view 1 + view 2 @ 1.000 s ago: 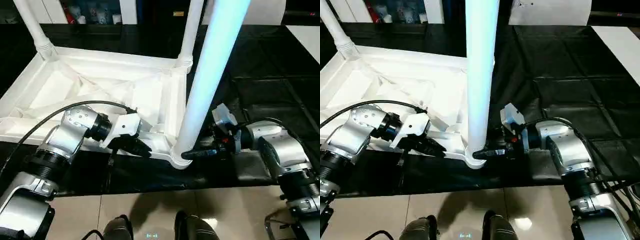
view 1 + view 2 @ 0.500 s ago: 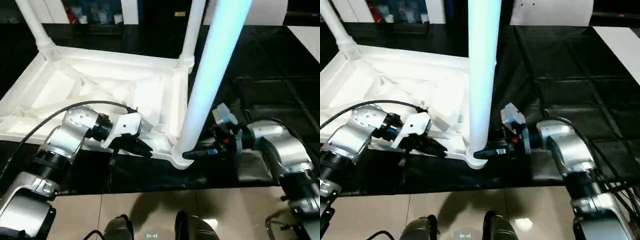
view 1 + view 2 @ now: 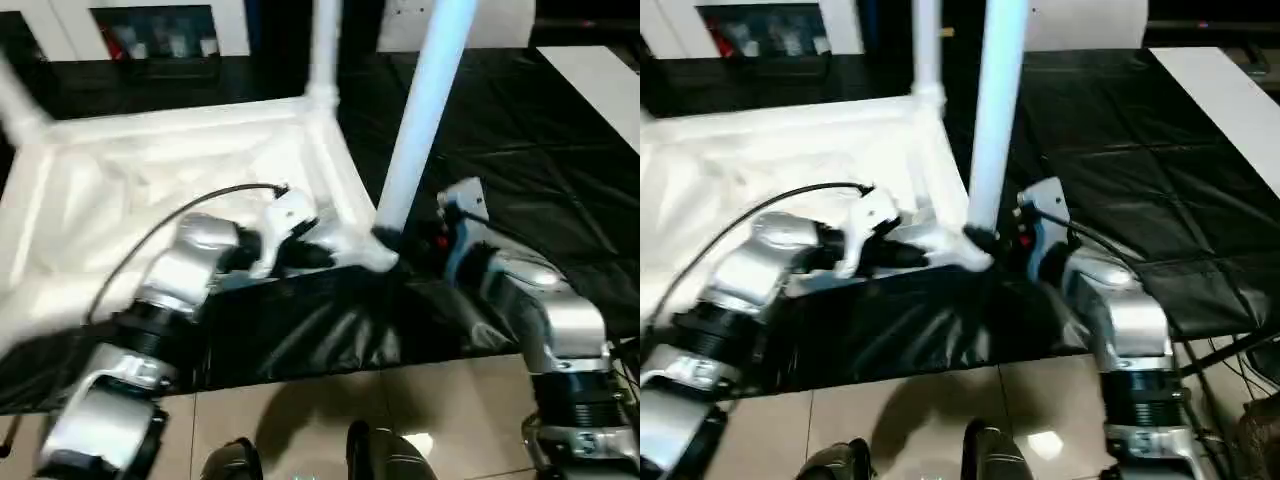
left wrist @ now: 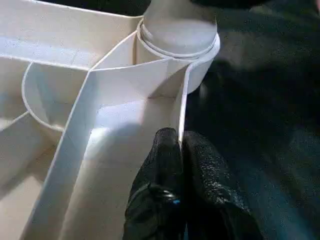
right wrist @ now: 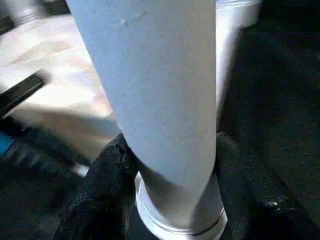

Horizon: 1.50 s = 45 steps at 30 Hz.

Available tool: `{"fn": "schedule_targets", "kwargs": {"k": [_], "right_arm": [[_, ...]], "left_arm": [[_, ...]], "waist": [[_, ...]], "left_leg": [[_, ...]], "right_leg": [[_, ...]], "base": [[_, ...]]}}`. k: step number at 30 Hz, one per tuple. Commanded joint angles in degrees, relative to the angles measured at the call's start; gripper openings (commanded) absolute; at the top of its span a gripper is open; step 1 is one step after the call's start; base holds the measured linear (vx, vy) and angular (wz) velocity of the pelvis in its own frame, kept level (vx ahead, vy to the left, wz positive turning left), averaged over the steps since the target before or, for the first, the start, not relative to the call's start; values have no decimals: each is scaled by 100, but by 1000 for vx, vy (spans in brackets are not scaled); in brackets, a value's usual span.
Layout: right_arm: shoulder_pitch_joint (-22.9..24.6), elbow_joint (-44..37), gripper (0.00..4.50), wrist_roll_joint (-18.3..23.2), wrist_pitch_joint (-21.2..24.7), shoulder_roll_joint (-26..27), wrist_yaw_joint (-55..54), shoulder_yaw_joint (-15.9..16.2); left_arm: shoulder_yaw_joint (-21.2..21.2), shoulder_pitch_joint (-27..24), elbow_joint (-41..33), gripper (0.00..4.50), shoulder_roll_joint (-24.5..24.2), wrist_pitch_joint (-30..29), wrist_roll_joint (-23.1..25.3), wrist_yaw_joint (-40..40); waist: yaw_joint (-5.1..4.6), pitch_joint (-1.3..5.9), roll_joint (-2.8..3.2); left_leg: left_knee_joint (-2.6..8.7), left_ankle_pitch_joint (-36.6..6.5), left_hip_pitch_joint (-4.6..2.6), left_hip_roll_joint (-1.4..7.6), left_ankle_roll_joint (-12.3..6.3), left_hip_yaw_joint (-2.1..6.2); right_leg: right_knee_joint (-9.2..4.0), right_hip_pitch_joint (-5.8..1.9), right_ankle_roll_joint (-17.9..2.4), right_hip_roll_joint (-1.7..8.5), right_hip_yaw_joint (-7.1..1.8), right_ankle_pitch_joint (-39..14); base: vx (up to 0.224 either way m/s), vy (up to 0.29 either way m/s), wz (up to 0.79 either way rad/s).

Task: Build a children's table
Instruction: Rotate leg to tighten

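Note:
The children's table lies upside down, its white ribbed top [image 3: 130,190] on a black cloth. A long white leg [image 3: 420,120] stands in the near corner socket [image 3: 378,255]. Two more legs rise at the far corner [image 3: 322,50] and the far left [image 3: 20,100]. My left gripper [image 3: 318,256] is shut on the top's thin rim wall [image 4: 182,105] just beside that socket, its black fingers [image 4: 162,160] pinching it. My right gripper [image 3: 400,243] is shut on the near leg's base [image 5: 170,125], with one finger [image 5: 107,170] on each side of it.
The black cloth [image 3: 520,140] covers the work surface and is wrinkled in front of the near corner. Tiled floor [image 3: 420,410] and my feet [image 3: 230,462] lie below. A cabinet [image 3: 150,30] stands at the back. A black cable [image 3: 190,205] arcs over my left forearm.
The camera has swung, so the whole scene has shifted. Both grippers keep their holds. The table's near corner now sits farther back on the cloth, which has bunched up in front.

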State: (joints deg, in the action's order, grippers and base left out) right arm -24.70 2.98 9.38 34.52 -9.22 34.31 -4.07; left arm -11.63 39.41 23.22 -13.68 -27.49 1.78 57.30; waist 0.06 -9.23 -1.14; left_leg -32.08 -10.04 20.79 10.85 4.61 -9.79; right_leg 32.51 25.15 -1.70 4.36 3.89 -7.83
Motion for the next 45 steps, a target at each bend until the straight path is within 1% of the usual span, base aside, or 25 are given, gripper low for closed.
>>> {"fn": "schedule_targets", "kwargs": {"k": [1,3,6,7,10,12,15,16,19,21,22,23,24,25,26,28,30,31,34,39,41,42,43,44,45], "right_arm": [[-64,23,199,149,263,726,-190,809],[-130,142,199,7,228,1011,-729,685],[-134,136,198,-57,239,1097,-881,646],[-91,62,198,-197,228,1167,-1148,633],[-20,-10,198,-232,113,1119,-1196,610],[98,-57,253,-242,-158,833,-980,580],[157,-59,277,-250,-278,655,-848,503],[168,-61,300,-236,-314,603,-808,449],[218,-96,317,-181,-525,341,-523,314],[258,-79,342,-180,-813,51,-203,270],[297,-61,342,-134,-1096,-227,164,274],[297,-61,356,-134,-1096,-227,164,274],[342,-54,362,11,-1344,-549,730,293],[348,-53,362,32,-1372,-591,813,295],[368,-57,386,144,-1431,-757,1171,308],[384,-85,395,310,-1383,-960,1629,328],[378,-71,412,518,-1315,-1320,2375,417],[378,-71,412,518,-1315,-1320,2375,417],[246,278,412,657,-1638,-1789,3360,674],[21,707,412,655,-1972,-2048,4185,942],[-89,842,386,687,-1945,-2090,4433,1026],[-123,875,376,691,-1940,-2099,4507,1060],[-195,944,373,687,-1929,-2117,4652,1136],[-262,1012,365,676,-1935,-2124,4777,1211],[-318,1069,365,670,-1942,-2114,4861,1268]], "left_arm": [[-184,134,39,0,634,-223,-59,-740],[-126,179,59,0,772,-294,12,-1053],[-136,179,32,0,801,-321,57,-1093],[-175,147,-87,0,816,-374,116,-1112],[-265,87,-189,0,727,-342,157,-993],[-391,-53,-369,0,515,-222,122,-671],[-464,-152,-511,0,374,-200,98,-495],[-487,-183,-543,0,322,-174,92,-431],[-549,-287,-595,0,105,53,99,-179],[-555,-344,-619,0,-65,186,82,51],[-574,-372,-642,0,-217,323,49,275],[-574,-372,-642,0,-217,323,49,275],[-618,-390,-639,0,-402,489,10,562],[-623,-391,-636,0,-426,497,7,594],[-665,-393,-601,0,-533,651,1,747],[-721,-401,-549,0,-670,867,-34,1011],[-840,-406,-453,0,-926,1295,-64,1502],[-840,-406,-453,0,-926,1295,-64,1502],[-957,-348,-198,0,-1217,2028,-144,2200],[-1035,-255,-91,0,-1390,2321,-316,2809],[-1091,-212,-47,0,-1443,2424,-336,2992],[-1110,-203,-45,0,-1459,2454,-340,3051],[-1145,-186,-44,0,-1488,2511,-348,3170],[-1162,-166,-25,0,-1494,2581,-355,3250],[-1174,-147,-5,0,-1494,2621,-356,3299]], "waist": [[26,332,-15],[15,354,6],[18,366,3],[20,364,14],[26,373,15],[45,386,17],[26,402,22],[32,409,25],[24,453,32],[30,478,26],[26,503,4],[35,495,8],[34,478,15],[40,475,16],[36,467,-27],[52,432,-9],[73,416,-22],[76,410,-20],[112,421,-38],[170,459,-42],[204,485,-58],[217,495,-47],[222,502,-49],[221,501,-95],[227,499,-86]], "left_leg": [[391,-1286,3,99,-302,67],[402,-1194,-4,122,-313,58],[402,-1115,-4,126,-356,46],[402,-1021,7,138,-391,36],[395,-926,14,127,-433,28],[386,-886,9,133,-462,19],[371,-699,32,140,-532,11],[368,-681,25,145,-545,15],[320,-305,30,140,-722,0],[291,-78,22,138,-868,-9],[270,53,26,136,-978,-18],[271,75,22,141,-1025,-17],[264,1,25,142,-1103,-26],[268,-99,14,148,-1124,-28],[271,-256,18,157,-1115,-38],[278,-513,15,160,-1031,-33],[293,-829,6,162,-866,-20],[295,-882,7,166,-826,-16],[291,-1060,-8,165,-675,-10],[274,-817,-12,180,-708,-25],[253,-588,-7,190,-813,-35],[243,-485,-3,197,-867,-41],[235,-449,1,194,-899,-41],[231,-400,12,192,-943,-49],[228,-392,13,189,-956,-45]], "right_leg": [[-550,-296,-463,320,-207,-3296],[-513,-297,-614,313,-218,-2856],[-479,-314,-754,308,-234,-2452],[-446,-326,-854,314,-248,-2148],[-427,-357,-924,320,-251,-1933],[-420,-370,-972,335,-255,-1839],[-362,-397,-1106,318,-261,-1381],[-353,-404,-1145,324,-263,-1313],[-253,-443,-1400,305,-275,-534],[-190,-461,-1549,296,-282,-50],[-151,-467,-1655,290,-283,235],[-149,-462,-1691,295,-283,269],[-160,-450,-1729,296,-277,196],[-171,-449,-1730,300,-274,79],[-198,-452,-1691,302,-279,-201],[-252,-425,-1596,314,-280,-745],[-305,-416,-1390,318,-281,-1413],[-314,-406,-1353,321,-283,-1525],[-351,-380,-1174,340,-284,-2003],[-282,-373,-1310,326,-291,-1607],[-212,-387,-1444,316,-287,-1199],[-187,-390,-1500,315,-289,-1018],[-175,-393,-1536,312,-282,-942],[-168,-399,-1554,310,-280,-861],[-158,-398,-1566,311,-276,-866]], "base": [[0,0,0],[0,0,0],[0,0,0],[0,0,0],[0,0,0],[0,0,0],[0,0,0],[0,0,0],[0,0,0],[0,0,0],[0,0,0],[0,0,0],[0,0,0],[0,0,0],[0,0,0],[0,0,0],[0,0,0],[0,0,0],[0,0,0],[0,0,0],[0,0,0],[0,0,0],[0,0,0],[0,0,0],[0,0,0]]}}
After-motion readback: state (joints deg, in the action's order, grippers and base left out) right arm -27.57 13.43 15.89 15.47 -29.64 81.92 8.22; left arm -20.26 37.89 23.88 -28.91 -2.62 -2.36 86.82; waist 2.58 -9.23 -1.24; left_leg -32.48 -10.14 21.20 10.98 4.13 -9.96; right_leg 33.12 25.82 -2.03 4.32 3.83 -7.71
